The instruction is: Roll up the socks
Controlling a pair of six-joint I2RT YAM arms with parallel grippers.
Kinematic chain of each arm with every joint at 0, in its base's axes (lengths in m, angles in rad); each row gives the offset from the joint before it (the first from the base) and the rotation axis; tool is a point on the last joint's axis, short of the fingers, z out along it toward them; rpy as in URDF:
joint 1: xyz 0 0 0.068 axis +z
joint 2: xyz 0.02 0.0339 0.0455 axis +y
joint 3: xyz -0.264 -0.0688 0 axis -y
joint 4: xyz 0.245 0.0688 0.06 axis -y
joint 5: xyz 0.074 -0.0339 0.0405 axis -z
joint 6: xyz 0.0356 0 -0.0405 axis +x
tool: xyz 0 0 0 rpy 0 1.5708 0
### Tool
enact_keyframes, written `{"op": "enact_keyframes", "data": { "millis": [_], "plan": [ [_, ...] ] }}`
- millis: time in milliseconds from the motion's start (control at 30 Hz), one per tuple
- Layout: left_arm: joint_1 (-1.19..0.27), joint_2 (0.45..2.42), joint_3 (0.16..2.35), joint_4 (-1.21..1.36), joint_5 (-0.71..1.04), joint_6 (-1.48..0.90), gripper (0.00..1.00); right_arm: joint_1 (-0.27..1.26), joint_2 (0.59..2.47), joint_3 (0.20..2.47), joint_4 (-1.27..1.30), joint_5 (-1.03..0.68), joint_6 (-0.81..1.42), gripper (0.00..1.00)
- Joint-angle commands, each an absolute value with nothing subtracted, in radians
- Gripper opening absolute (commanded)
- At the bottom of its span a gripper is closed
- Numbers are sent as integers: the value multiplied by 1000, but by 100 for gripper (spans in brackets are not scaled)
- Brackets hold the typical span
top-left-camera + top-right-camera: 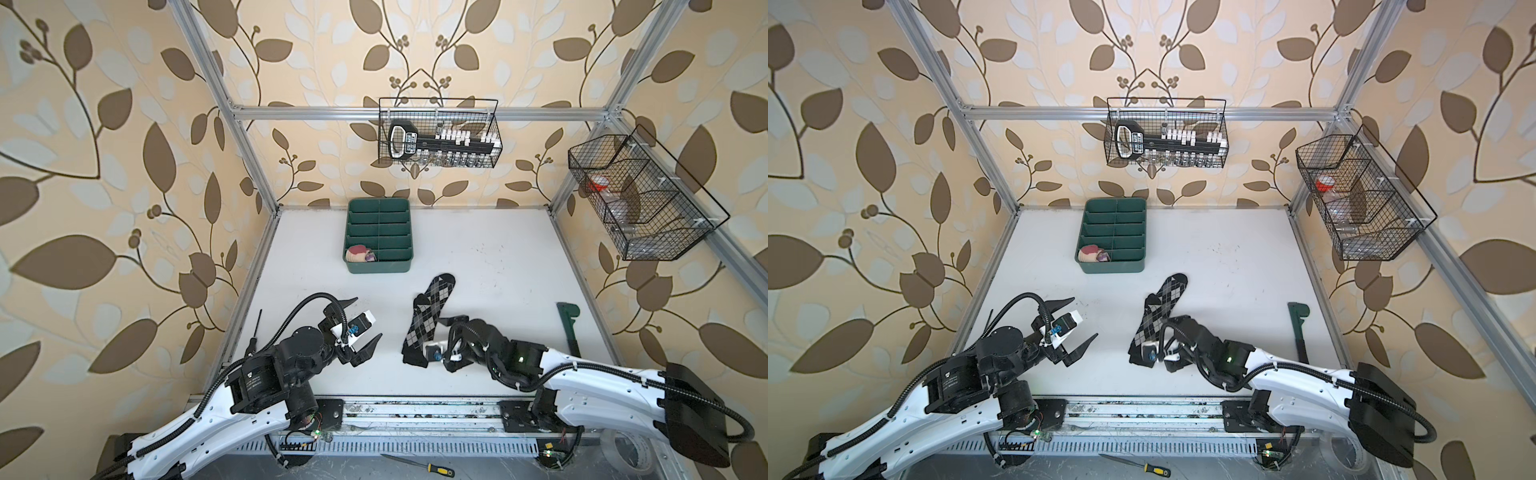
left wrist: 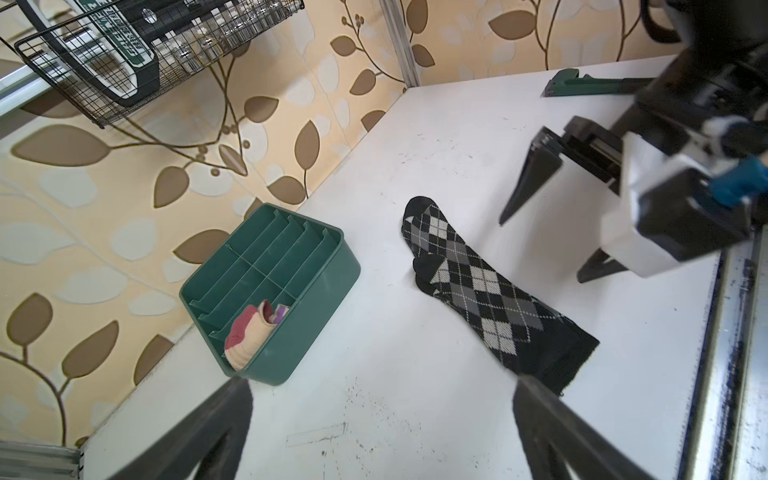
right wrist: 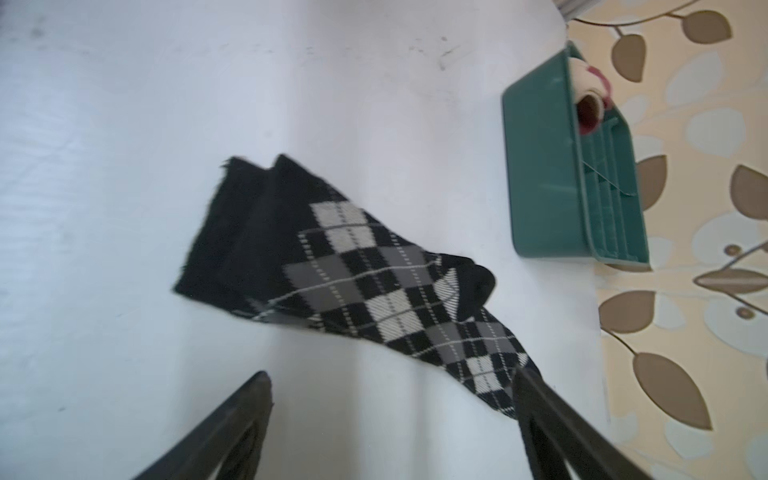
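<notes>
Tabletop [image 1: 478, 257]: white, scuffed, carrying all items under inspection. Green divided tray [image 1: 380, 268]: stands toward the rear, left of centre, with every compartment but one bare. Argyle sock [image 1: 432, 307]: lies flat and unrolled in the middle of the tabletop, between the tray and the front rail, well apart from the tray. Its toe points toward the rear, it bends at the heel, and its black cuff lies nearest the front edge. Right claw [image 2: 543, 249]: spread and holding nothing, hanging close over the cuff half of the argyle sock; contact with the fabric cannot be confirmed. Left claw [image 1: 369, 316]: spread wide and empty, standing off to the left of the sock, aimed toward it but apart from it. Beige sock [image 1: 360, 253]: rolled into a bundle with maroon showing, seated in the tray's front left compartment. Assessment: one sock appears finished and stowed; the step in hand is the approach to the second sock, with rolling not yet begun. The next move calls for the right claw to descend and pinch one end of the sock, likely the cuff, then turn it over onto itself. The fabric is limp, so the left claw may need to pin the far portion to stop it sliding.
</notes>
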State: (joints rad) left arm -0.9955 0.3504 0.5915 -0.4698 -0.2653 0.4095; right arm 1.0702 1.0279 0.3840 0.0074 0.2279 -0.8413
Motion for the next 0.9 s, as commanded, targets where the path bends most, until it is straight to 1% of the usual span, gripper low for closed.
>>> {"op": "enact_keyframes", "data": {
  "millis": [0, 133, 367, 500, 633, 867],
  "plan": [
    [-998, 313, 605, -494, -263, 408, 99, 1174, 1028, 335, 96, 390, -916, 86],
    [-998, 311, 586, -491, -287, 416, 99, 1259, 1060, 291, 173, 442, -912, 84],
    [-999, 319, 587, -463, -286, 398, 99, 1285, 1252, 287, 380, 497, -923, 76],
    [-999, 323, 583, -457, -272, 382, 99, 1289, 1365, 279, 472, 490, -918, 73],
    [-998, 317, 576, -447, -269, 380, 99, 1294, 1436, 286, 511, 474, -902, 73],
    [-999, 321, 580, -437, -268, 392, 99, 1302, 1470, 284, 512, 454, -878, 68]
  ]
}}
